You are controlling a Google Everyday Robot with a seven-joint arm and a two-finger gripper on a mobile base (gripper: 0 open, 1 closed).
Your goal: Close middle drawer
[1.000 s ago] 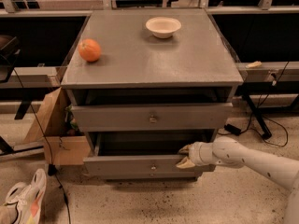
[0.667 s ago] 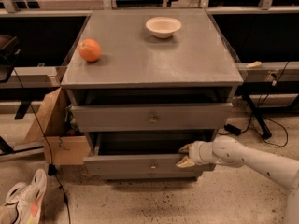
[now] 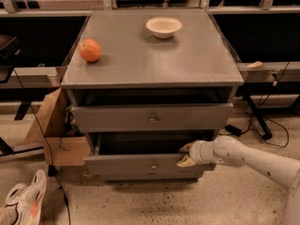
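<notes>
Gripper point(image 3: 185, 154) at middle drawer point(image 3: 126, 164) front; one orange point(image 3: 89, 50), one bowl point(image 3: 163, 26).

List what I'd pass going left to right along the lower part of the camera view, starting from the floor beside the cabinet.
Shoe → cardboard box → knob of the middle drawer → gripper, at the right end of that drawer's front panel → white arm reaching in from the right.

The white arm point(image 3: 253, 161) reaches in from the lower right, its gripper point(image 3: 184, 154) low and right of centre, fingers spread one above the other.
</notes>
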